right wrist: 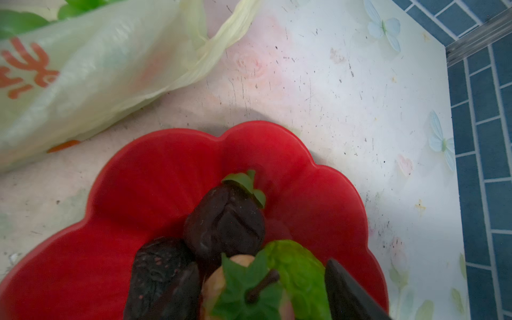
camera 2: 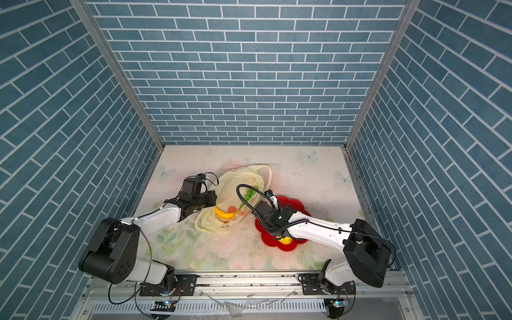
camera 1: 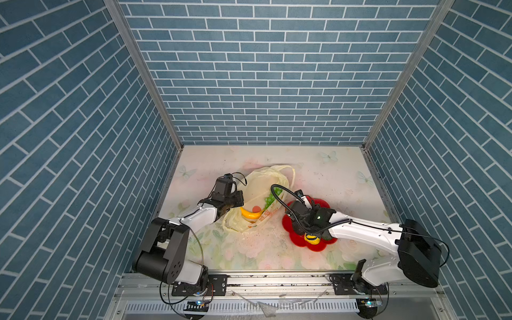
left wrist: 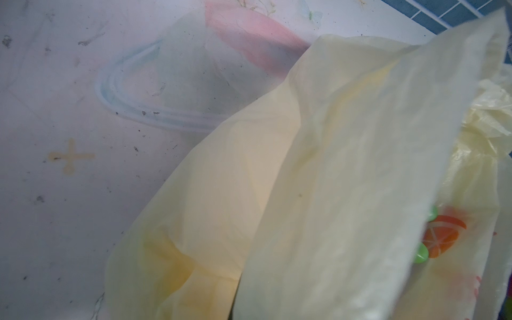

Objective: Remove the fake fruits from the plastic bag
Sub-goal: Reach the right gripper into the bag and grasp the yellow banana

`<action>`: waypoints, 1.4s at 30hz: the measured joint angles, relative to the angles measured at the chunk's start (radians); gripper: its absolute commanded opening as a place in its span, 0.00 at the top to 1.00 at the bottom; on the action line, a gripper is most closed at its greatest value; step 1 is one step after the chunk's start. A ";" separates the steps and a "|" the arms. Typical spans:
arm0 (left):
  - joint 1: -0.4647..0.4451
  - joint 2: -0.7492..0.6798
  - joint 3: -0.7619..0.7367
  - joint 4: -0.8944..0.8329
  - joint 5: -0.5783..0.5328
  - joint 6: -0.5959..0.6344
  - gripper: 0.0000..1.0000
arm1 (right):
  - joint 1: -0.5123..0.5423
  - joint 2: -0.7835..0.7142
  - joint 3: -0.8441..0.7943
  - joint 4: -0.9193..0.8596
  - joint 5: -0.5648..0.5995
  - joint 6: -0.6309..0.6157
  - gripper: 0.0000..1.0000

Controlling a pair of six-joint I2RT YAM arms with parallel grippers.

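The pale-yellow plastic bag lies mid-table, its mouth lifted at the left by my left gripper, which is shut on the bag's edge. Bag film covers much of the left wrist view and hides the fingers. Inside lie a yellow banana and green grapes. My right gripper hangs open over the red plate. A pale leafy fruit and a green knobbly fruit lie between its fingers, beside two dark brown pieces.
A yellow fruit sits on the plate's near side under the right arm. Blue brick walls close the table at the back and on both sides. A bag handle trails toward the plate.
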 measured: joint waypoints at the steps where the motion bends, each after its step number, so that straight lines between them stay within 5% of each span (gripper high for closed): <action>1: 0.000 0.000 0.000 0.000 0.000 0.000 1.00 | -0.008 0.000 0.020 0.000 -0.019 -0.006 0.28; 7: 0.003 -0.006 0.000 -0.001 -0.015 -0.001 1.00 | -0.084 0.052 0.192 0.060 -0.248 -0.058 0.29; 19: 0.106 -0.072 -0.067 0.021 -0.011 -0.051 1.00 | -0.151 0.467 0.583 0.072 -0.703 -0.294 0.34; 42: 0.172 -0.071 -0.090 0.026 0.004 -0.115 1.00 | -0.011 0.749 0.853 -0.074 -0.763 -0.391 0.34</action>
